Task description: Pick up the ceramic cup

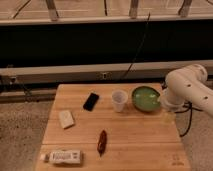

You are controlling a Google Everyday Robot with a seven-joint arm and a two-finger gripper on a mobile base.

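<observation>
Across bowl from hand: ceramic cup.

Table, cup, bowl, phone, sponge, red object, packet, end effector at right edge

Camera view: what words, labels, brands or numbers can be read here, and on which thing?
None can be read.
white packet, front left of the table: printing, too blurred to read.
small mark, table's front right corner: too small to read.
ceramic cup: plain.
hand, at the table's right edge by the green bowl: no marking visible.
</observation>
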